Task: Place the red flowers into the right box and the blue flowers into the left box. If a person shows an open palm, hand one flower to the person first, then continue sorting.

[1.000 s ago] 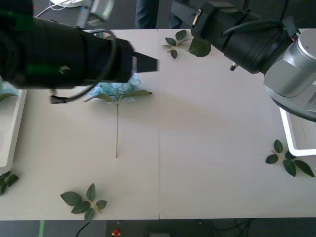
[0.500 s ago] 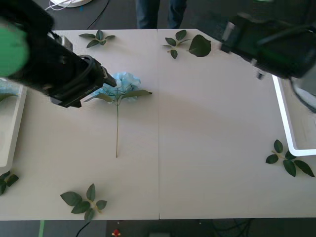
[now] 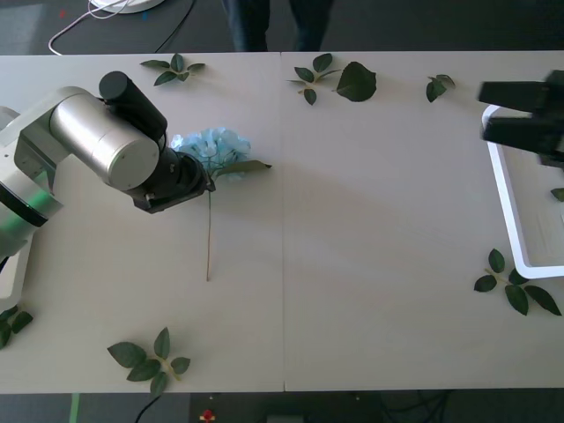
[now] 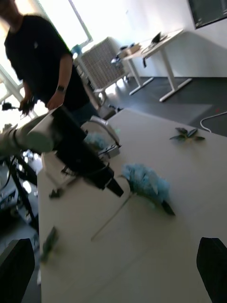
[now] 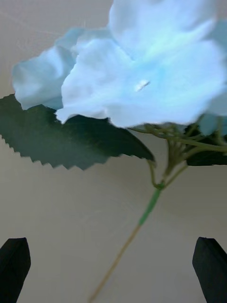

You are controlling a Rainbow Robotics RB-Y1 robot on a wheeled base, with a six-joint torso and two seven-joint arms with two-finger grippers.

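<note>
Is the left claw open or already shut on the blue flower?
Open. The left claw has its fingertips apart at the two corners of its wrist view, with the blue flower and its stem lying free on the table between them.

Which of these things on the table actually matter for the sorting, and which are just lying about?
Part of the job:
- blue flower, lying on the table
- left end effector, open, close above its stem
- right box, white, at the table's right edge
- right end effector, open, near that box

Just lying about:
- loose leaf sprigs scattered on the table
</note>
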